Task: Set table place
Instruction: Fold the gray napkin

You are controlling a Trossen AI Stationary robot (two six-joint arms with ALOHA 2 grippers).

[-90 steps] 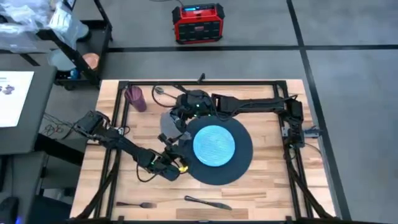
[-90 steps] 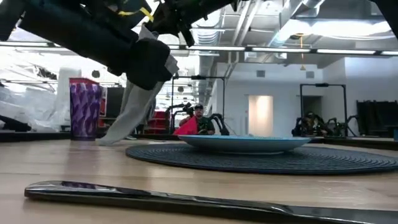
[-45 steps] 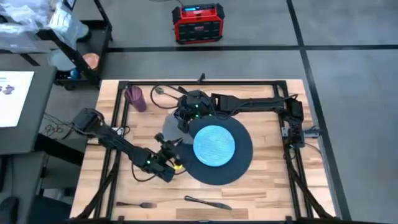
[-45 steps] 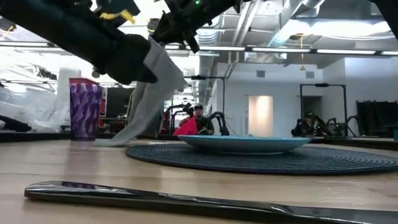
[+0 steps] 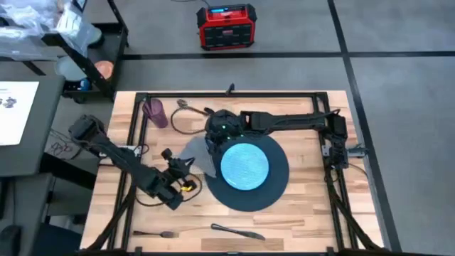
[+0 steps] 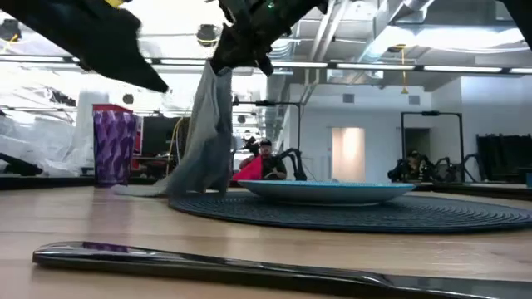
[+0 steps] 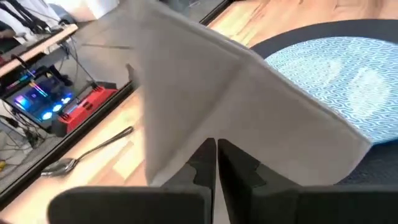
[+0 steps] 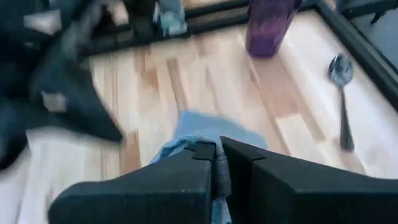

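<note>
Grey napkin (image 5: 195,153) hung clenched in my right gripper (image 5: 213,135); left gripper (image 5: 186,171) looked closed on nothing; I'd lower it flat beside the mat (image 5: 274,192).

Left gripper (image 5: 179,186) low with jaws apparently closed; right gripper (image 5: 213,141) raised, clamped.

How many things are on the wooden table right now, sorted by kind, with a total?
Cutlery: 3, fork, knife, spoon
Cup: 1
Plate: 1
Mat: 1
Napkin: 1
Total: 7
</note>
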